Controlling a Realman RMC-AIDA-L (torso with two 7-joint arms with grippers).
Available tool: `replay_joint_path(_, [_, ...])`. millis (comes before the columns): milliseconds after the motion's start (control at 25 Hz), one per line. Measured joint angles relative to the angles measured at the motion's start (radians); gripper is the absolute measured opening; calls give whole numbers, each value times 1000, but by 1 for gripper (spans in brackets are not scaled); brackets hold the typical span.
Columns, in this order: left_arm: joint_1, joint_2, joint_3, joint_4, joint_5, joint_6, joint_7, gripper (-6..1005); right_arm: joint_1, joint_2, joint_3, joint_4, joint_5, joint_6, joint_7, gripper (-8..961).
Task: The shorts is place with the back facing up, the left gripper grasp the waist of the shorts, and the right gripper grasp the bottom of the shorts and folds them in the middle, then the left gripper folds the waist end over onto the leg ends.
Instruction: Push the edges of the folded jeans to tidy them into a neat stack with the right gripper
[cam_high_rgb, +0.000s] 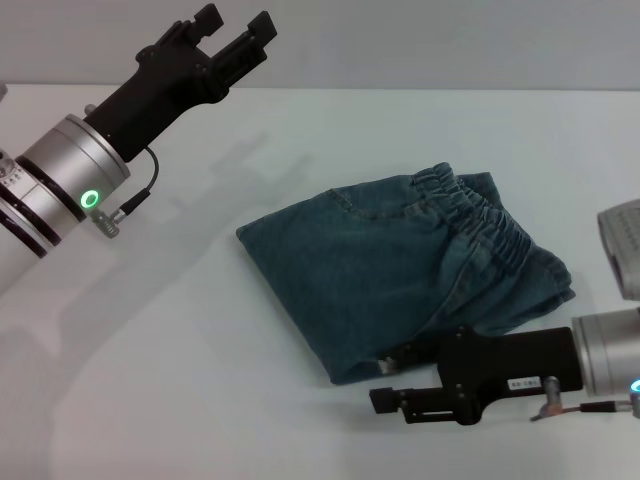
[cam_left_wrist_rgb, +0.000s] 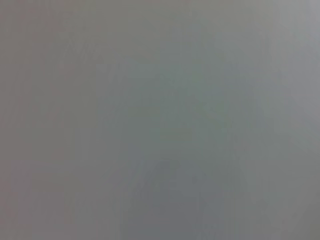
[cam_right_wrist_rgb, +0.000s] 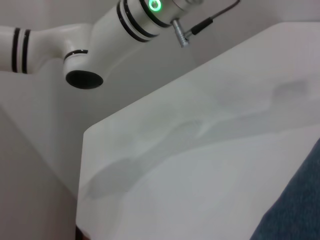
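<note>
The shorts (cam_high_rgb: 400, 275) lie folded into a compact blue denim bundle right of centre on the white table (cam_high_rgb: 180, 350). The waist of the shorts (cam_high_rgb: 485, 220), a ruffled elastic band, lies on top at the bundle's far right side. My left gripper (cam_high_rgb: 235, 28) is raised high at the far left, well clear of the denim, open and empty. My right gripper (cam_high_rgb: 388, 408) hovers low just in front of the bundle's near edge, pointing left, open and holding nothing. A corner of the shorts (cam_right_wrist_rgb: 295, 210) shows in the right wrist view. The leg ends cannot be made out.
The left wrist view shows only a plain grey surface. In the right wrist view the left arm (cam_right_wrist_rgb: 135, 20) hangs above the table's left edge (cam_right_wrist_rgb: 82, 165). Bare tabletop lies left of and in front of the bundle.
</note>
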Motion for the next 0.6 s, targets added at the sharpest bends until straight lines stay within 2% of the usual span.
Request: replay_joint_path(600, [1, -2, 3, 0, -11, 0, 0, 842, 70, 9, 0, 60, 57, 124, -5, 527])
